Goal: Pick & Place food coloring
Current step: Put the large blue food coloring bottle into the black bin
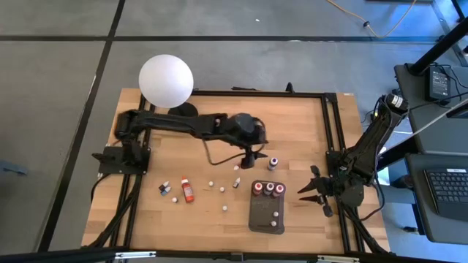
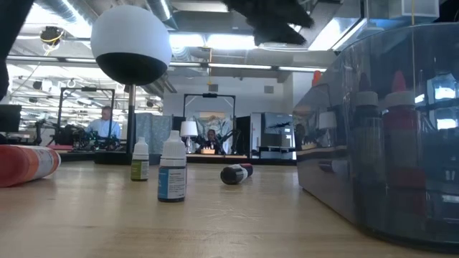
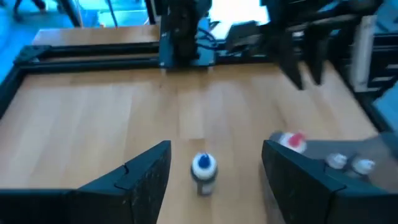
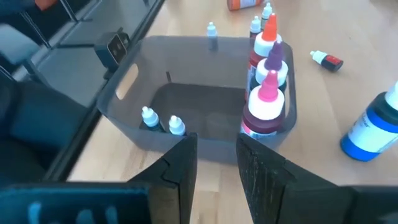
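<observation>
The left gripper [image 1: 252, 162] hangs over the middle of the table [image 1: 300, 120], and its fingers [image 3: 140, 177] are wide apart with nothing between them. Seen from the left wrist, a small blue bottle [image 3: 203, 173] stands straight up ahead of the gap, so its long side points up and the gripper would come at it on a slant. In the high view this bottle [image 1: 273, 162] stands just beside the gripper, on the side toward the tray [image 1: 266, 218]. The left arm is much nearer to it than the right arm is. The right gripper [image 1: 316, 191] waits at the table's right edge, near the tray, with its fingers [image 4: 180, 165] a little apart and holding nothing. Three bigger bottles [image 1: 268, 189] already stand in a row at one end of the tray, and two tiny ones [image 4: 160, 122] sit at the other end. More bottles are still out on the wood: a red one [image 1: 186, 190] lies flat on its side, two small ones [image 1: 165, 188] are close by it, and a few more dot the middle. The table is smooth pale wood with a black frame. A big white ball lamp [image 1: 166, 80] stands at the far edge, and the grey floor lies all around.
</observation>
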Robot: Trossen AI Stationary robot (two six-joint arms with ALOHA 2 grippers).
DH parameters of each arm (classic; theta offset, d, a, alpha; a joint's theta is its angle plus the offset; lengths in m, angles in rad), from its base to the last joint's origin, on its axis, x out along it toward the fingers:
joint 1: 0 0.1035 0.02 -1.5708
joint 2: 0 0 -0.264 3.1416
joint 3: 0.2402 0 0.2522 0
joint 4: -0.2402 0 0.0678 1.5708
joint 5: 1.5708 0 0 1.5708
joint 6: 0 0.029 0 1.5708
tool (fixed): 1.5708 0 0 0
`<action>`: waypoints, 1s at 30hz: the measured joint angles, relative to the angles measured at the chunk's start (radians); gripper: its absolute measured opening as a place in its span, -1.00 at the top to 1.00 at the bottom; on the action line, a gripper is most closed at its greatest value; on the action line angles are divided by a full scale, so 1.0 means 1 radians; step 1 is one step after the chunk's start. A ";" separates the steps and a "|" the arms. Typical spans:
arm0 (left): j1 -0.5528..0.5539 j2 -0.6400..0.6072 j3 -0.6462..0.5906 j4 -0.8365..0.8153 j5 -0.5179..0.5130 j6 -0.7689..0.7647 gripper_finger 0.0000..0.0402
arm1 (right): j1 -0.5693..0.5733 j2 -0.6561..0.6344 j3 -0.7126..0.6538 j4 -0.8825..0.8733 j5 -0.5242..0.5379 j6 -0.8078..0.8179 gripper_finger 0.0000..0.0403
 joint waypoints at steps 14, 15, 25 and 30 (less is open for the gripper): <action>-0.084 -0.422 -0.872 0.944 -0.006 -0.152 -0.25 | 0.000 0.013 0.000 0.156 0.002 0.030 0.43; -0.092 -0.438 -0.913 0.988 -0.007 -0.163 -0.25 | 0.000 0.014 0.000 0.171 0.008 0.010 0.43; -0.133 -0.570 -1.109 1.103 -0.021 -0.185 -0.25 | -0.089 -0.009 0.085 0.260 0.296 -0.180 0.43; -0.129 -0.577 -1.111 1.109 -0.019 -0.177 -0.25 | -0.269 -0.006 0.260 0.046 0.096 -0.220 0.43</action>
